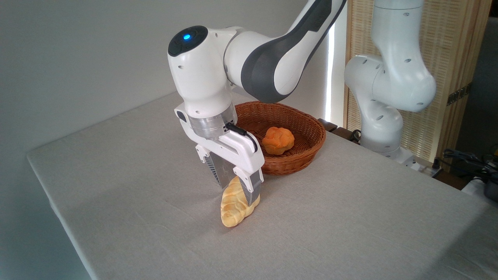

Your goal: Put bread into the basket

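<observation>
The bread (pixel 232 210) is a pale golden braided loaf lying on the tablecloth in front of the basket, its near end pointing toward the camera. My gripper (pixel 238 193) reaches down over its far end, one finger (pixel 219 174) on the left side and the other on the right, both open around the loaf. The right finger hides part of the loaf's far end. The basket (pixel 307 149), a shallow reddish-brown wicker oval, stands just behind and to the right of the gripper.
A small round orange bun (pixel 277 140) lies inside the basket. My own white robot arm's base (pixel 383 116) stands at the table's back right. The table's left edge (pixel 50 194) is well away from the loaf, and its front edge is out of view.
</observation>
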Motion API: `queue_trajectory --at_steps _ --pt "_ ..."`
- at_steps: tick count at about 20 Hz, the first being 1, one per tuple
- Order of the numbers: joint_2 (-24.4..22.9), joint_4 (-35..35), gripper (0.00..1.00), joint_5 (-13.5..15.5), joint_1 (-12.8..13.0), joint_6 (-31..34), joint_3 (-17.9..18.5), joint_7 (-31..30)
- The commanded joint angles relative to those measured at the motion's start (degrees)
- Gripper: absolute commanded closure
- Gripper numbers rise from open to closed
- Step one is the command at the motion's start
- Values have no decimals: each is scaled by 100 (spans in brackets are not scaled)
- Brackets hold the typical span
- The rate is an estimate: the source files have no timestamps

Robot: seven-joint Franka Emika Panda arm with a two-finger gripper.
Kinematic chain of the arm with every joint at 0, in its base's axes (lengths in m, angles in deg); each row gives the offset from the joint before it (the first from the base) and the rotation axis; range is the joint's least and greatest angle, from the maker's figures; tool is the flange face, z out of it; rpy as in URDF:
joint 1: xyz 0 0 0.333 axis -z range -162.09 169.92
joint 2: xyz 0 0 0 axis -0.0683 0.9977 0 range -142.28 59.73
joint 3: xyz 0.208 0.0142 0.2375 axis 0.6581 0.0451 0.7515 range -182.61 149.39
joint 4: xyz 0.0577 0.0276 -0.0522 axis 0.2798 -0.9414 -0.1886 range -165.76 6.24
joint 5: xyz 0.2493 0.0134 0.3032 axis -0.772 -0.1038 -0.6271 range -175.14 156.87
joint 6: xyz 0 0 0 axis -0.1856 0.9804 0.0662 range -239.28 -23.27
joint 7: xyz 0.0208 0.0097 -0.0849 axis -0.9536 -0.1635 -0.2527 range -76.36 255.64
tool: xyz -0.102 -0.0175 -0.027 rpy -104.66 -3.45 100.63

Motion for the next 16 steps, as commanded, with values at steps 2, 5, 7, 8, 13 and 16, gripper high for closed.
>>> queue_trajectory --at_steps 2,5,7,8,13,16 --pt "132 33 0 21 28 82 -49 52" --pt "149 165 0 73 28 47 -75 17" --pt "149 226 0 73 28 56 -75 -9" --pt "149 226 0 82 28 56 -75 -9" --pt "149 235 0 82 28 47 -84 -9" --pt "149 279 0 91 28 47 -75 -1"
